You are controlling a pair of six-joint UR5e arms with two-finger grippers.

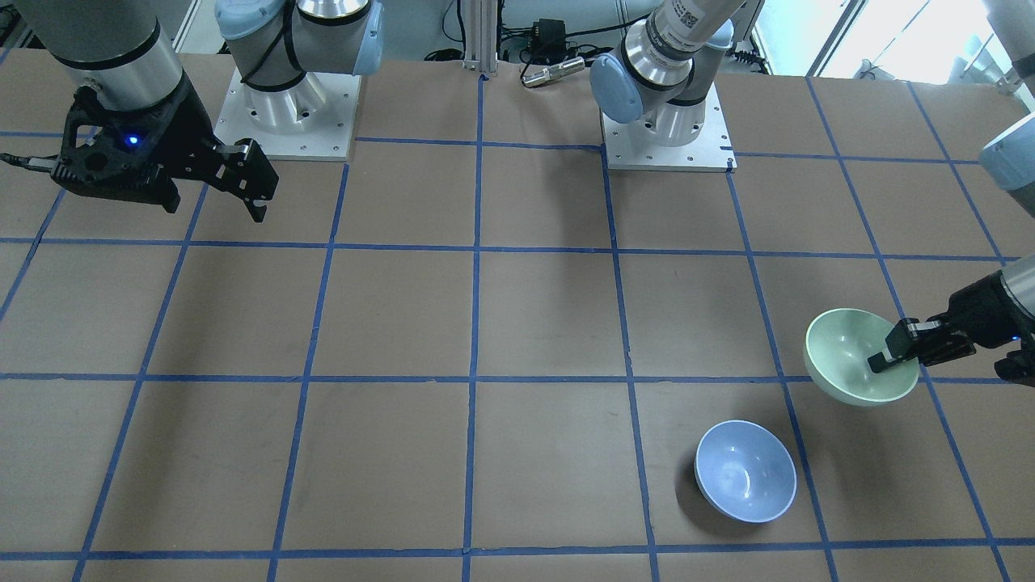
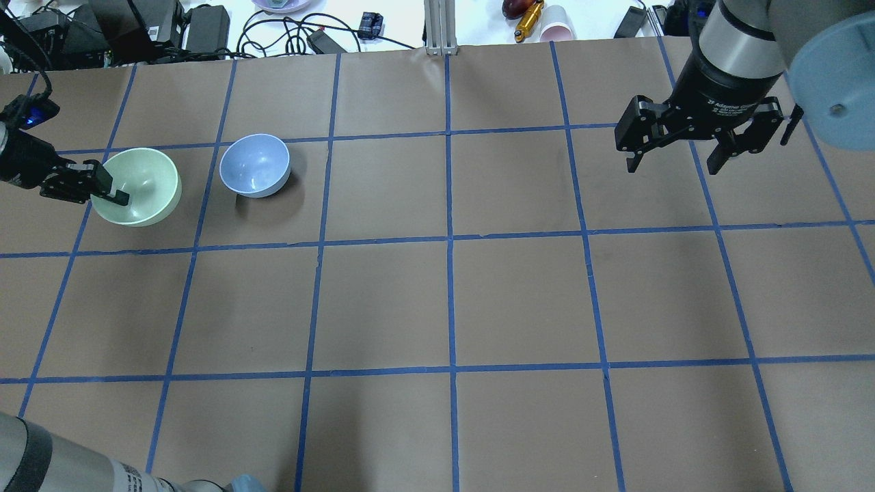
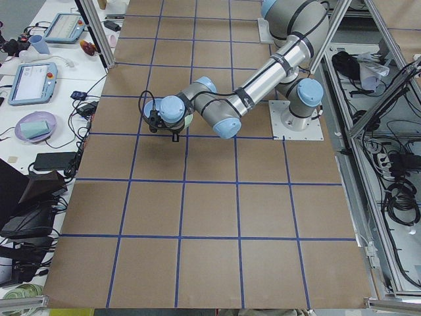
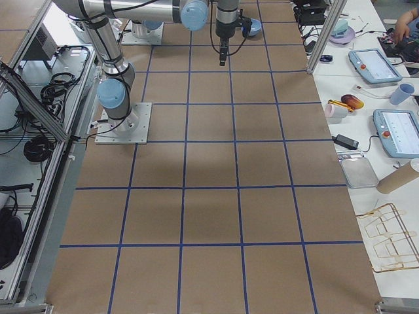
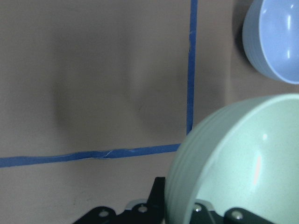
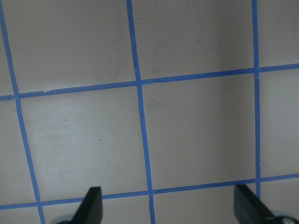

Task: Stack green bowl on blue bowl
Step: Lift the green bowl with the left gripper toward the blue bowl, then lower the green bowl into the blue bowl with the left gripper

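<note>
The green bowl (image 1: 849, 352) hangs tilted above the table, held by its rim in my left gripper (image 1: 888, 360), one finger inside the bowl and one outside. It also shows in the overhead view (image 2: 142, 183) with the left gripper (image 2: 109, 194), and in the left wrist view (image 5: 243, 163). The blue bowl (image 1: 745, 470) stands upright on the table a short way from it, also in the overhead view (image 2: 256, 165) and the left wrist view (image 5: 275, 39). My right gripper (image 2: 675, 162) is open and empty, high over the far side of the table (image 1: 247, 198).
The table is brown paper with a grid of blue tape lines (image 2: 448, 239). Both arm bases (image 1: 285, 113) stand at the robot's edge. Cables, cups and small gear (image 2: 540, 20) lie beyond the far edge, outside the work area.
</note>
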